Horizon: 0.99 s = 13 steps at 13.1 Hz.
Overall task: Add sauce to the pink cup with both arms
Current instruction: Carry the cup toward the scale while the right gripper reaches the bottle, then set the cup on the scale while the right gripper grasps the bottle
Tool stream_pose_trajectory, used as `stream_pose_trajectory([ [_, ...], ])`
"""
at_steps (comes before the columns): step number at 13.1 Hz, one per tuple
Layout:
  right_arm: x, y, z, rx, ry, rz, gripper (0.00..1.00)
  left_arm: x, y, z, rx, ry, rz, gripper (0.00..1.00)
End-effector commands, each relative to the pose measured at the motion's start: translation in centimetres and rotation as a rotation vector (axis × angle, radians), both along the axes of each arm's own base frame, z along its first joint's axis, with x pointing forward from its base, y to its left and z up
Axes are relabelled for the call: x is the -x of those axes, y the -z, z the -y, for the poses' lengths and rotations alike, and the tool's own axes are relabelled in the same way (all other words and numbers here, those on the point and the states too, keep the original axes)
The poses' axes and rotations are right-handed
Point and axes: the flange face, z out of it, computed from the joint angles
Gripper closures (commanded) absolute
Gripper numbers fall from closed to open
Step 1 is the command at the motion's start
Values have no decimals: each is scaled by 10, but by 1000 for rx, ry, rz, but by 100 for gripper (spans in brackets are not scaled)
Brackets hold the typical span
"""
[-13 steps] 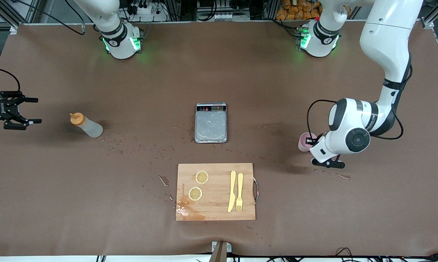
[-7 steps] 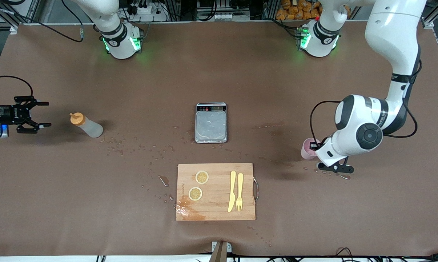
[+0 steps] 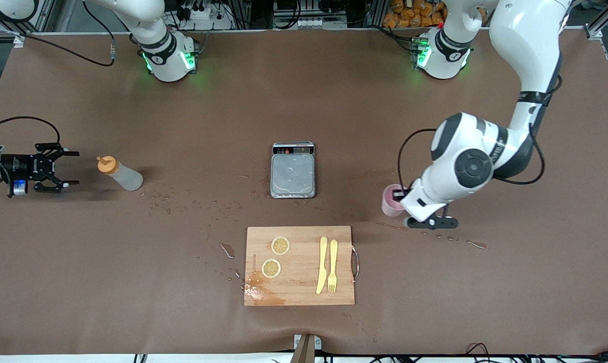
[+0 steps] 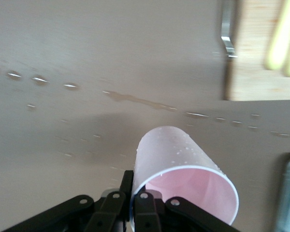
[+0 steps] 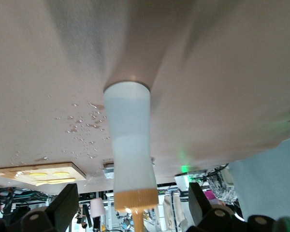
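Left gripper (image 3: pixel 409 209), jaws pinching the pink cup (image 3: pixel 391 200), at the counter's (image 3: pixel 304 101) three o'clock; right gripper (image 3: pixel 64 169), jaws spread, approaches the sauce (image 3: pixel 119 173) at nine; no pouring yet.

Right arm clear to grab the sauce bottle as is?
Probably yes. The right gripper is open, level with the sauce bottle at the right arm's end of the table, nothing between them; the bottle sits just beyond its fingertips.

Pale pink cup (image 3: pixel 390 200); whitish, orange-capped sauce (image 3: pixel 120 173).
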Motion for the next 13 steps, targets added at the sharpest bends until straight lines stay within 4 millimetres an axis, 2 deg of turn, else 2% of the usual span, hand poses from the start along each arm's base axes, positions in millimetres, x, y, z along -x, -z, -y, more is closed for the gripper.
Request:
stream_pose_trajectory([
  [1,-1,31,-1,-55,46,24,0,11,-13,50,16,-61,-10,100],
  [3,3,56,-9,-116,80,45,0,28,-14,97,25,-103,-20,100],
  [4,8,65,-14,-135,99,46,0,40,-8,120,40,-116,-46,100],
  [5,11,72,-18,-141,118,48,0,49,-6,146,61,-115,-54,100],
  [8,17,84,-23,-152,114,63,0,62,9,200,102,-132,-54,100],
  [13,28,104,-41,-175,106,63,0,97,36,251,132,-95,-41,100],
])
